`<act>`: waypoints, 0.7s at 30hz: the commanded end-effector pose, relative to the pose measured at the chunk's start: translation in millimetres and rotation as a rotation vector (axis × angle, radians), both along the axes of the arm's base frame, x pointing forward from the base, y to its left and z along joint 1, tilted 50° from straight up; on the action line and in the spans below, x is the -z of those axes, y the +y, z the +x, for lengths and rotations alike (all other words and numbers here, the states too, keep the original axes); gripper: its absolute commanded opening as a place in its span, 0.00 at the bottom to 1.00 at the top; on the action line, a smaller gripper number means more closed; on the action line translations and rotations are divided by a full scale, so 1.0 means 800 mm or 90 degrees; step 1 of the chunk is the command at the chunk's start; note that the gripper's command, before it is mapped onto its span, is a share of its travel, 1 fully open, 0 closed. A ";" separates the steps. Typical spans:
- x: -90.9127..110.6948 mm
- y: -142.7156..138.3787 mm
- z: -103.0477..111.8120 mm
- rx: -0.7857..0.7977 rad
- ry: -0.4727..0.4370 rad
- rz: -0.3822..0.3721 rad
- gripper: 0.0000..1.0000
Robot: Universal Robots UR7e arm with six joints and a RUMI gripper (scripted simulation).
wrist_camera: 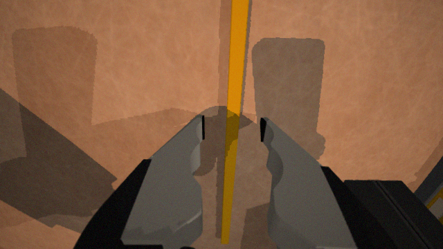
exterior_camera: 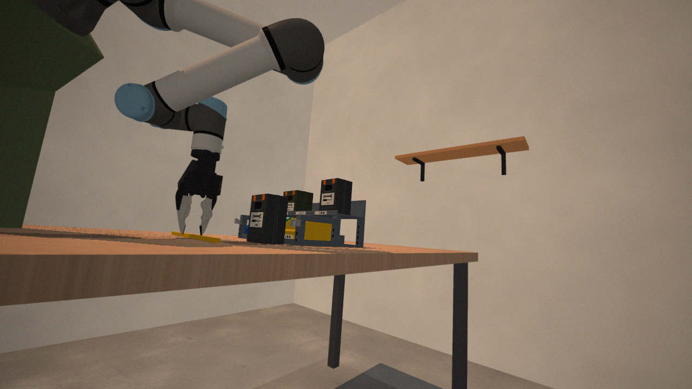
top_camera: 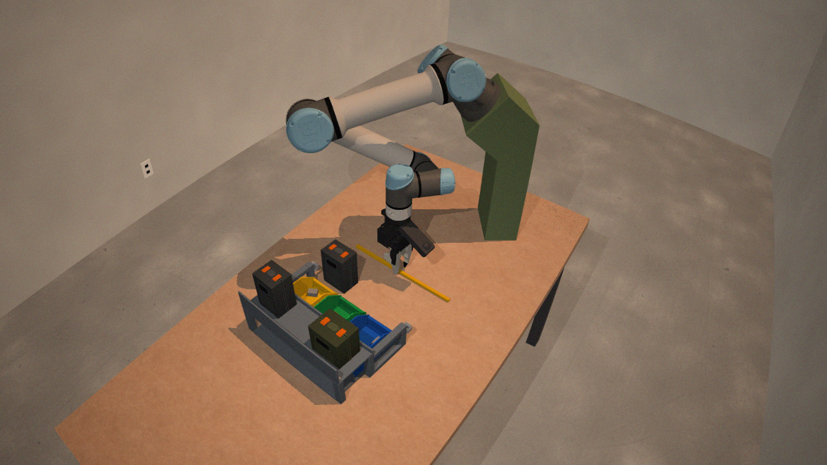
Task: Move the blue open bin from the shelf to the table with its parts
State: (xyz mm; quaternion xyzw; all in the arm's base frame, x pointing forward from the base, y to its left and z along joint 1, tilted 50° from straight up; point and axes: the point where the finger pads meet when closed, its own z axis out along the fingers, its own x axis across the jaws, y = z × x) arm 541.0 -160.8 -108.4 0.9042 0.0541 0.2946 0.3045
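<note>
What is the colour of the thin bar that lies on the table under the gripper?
The thin bar is yellow-orange; it shows best in the wrist view.
</note>
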 end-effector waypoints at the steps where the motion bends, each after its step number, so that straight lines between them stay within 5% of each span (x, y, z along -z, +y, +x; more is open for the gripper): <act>1: -0.002 0.002 -0.002 0.000 0.000 0.000 0.26; 21: -0.045 0.036 -0.039 0.000 0.000 0.000 0.26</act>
